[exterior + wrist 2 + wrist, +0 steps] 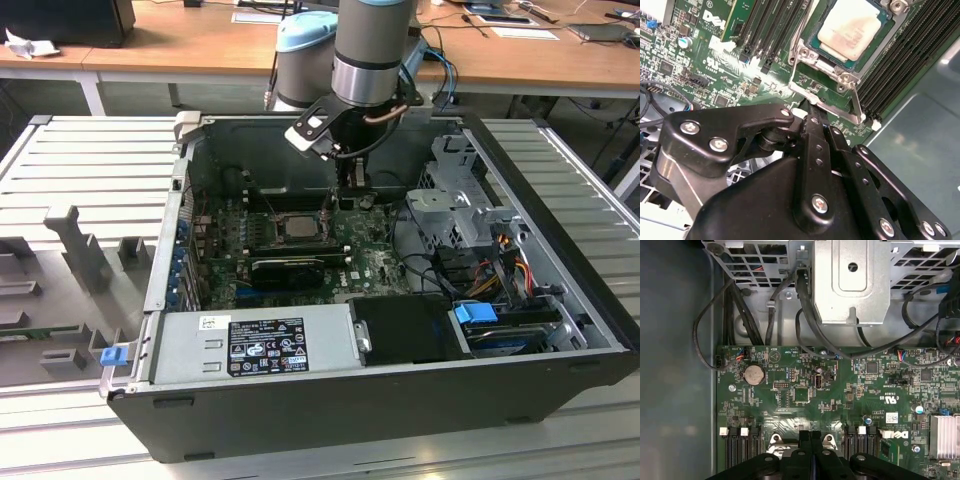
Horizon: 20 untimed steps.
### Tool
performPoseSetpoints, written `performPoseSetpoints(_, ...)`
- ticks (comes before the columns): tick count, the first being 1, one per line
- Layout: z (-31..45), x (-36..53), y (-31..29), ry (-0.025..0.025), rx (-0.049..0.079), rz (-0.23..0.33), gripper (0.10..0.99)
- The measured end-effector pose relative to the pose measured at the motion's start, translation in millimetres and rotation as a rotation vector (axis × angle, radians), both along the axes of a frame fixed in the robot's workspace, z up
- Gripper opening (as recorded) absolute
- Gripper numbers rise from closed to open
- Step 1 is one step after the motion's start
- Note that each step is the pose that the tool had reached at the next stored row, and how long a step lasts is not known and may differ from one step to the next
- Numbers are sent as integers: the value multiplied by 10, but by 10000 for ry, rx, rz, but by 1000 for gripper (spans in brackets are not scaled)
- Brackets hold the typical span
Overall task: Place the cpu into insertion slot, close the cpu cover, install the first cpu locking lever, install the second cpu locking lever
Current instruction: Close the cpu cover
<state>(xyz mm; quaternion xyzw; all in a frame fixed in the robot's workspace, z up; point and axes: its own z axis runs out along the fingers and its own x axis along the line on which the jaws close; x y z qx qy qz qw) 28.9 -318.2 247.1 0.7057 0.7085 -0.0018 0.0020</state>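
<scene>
Green circuit board lies on the exterior view's left of the open case. Moving across it you come to the insertion slot, and the cpu sits flat in it. In the second wrist view the cpu cover is swung open beside the chip, its window framing green board. Just to the exterior view's right of the slot hangs your gripper. Its fingers are brought together with no gap between them in both wrist views, tips down at the middle of the open cpu cover's free edge. Whether they touch or pinch that edge I cannot tell. Further right stands the metal drive cage, well apart.

Judge the chip as light, stiff and fragile. It is thin, with contacts beneath that mar easily, so its bare edges are the only safe hold, and the open cover leaves them clear. The lever looks like thin spring steel, smooth and apt to slip or snap back, and its bent end is the place to bear on it.
</scene>
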Motion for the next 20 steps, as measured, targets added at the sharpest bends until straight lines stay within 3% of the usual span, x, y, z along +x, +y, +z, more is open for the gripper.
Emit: performPoseSetpoints(20, -5, -190, 1, -1, 0, -1, 106)
